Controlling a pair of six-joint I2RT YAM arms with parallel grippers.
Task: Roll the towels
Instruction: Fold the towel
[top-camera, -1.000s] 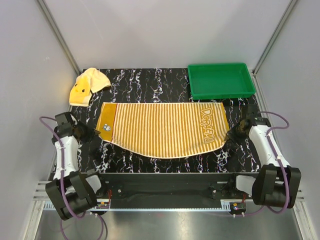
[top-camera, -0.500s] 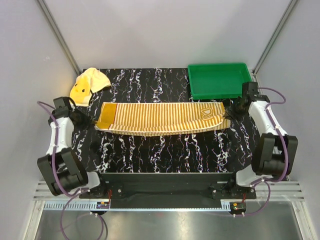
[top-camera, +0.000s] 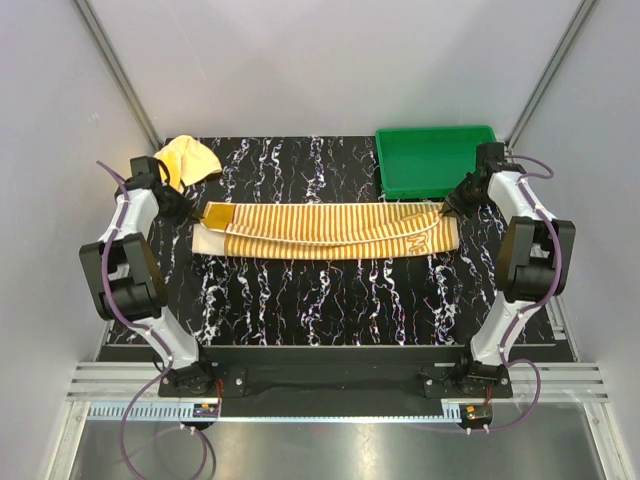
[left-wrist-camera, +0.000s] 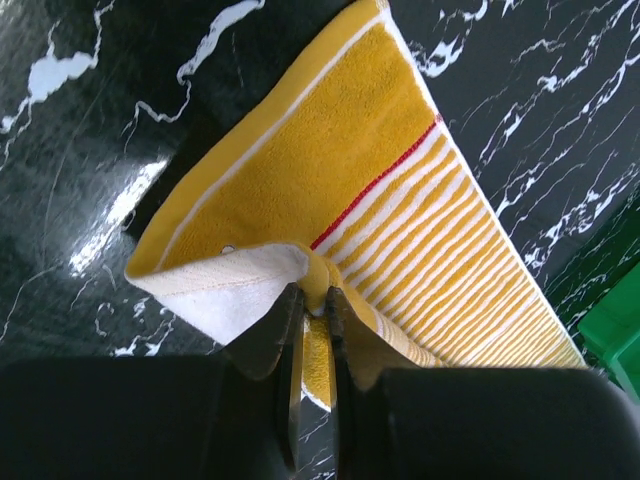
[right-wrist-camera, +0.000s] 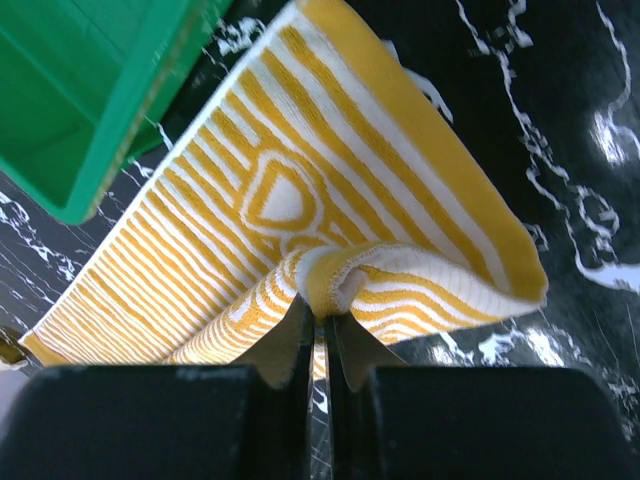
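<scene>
striped towel (top-camera: 330, 228): lies across the middle of the table (top-camera: 320, 295), long side running left to right, doubled lengthwise into a narrow band. Lettered end is at the right, just in front of the tray (top-camera: 440, 188). Plain orange end is at the left.
yellow towel (top-camera: 188, 160): crumpled at the far left corner, just behind the left arm, apart from the striped towel. Neither gripper is on it.
left gripper (left-wrist-camera: 313, 300): jaws closed on the turned-over corner at the orange end, cream underside showing beside the pinch.
right gripper (right-wrist-camera: 322, 312): jaws pinched tight on the folded edge at the lettered end, close to the tray corner.
stage (judged): lengthwise fold is being laid down. Rolling not yet begun on either towel.
handling (judged): soft, limp and light terry with no stiffness. It will sag between two holds and take whatever shape it is dropped in. The pile grips well, but the glossy table may let the whole band slide. Not fragile.
where to hold (judged): both corners of one short end, pinched through both layers so the roll starts square.
defects noted: layers do not line up at the left end, where a cream margin shows.
risk (judged): uneven edges give a coned roll, and the right end may catch the tray.
</scene>
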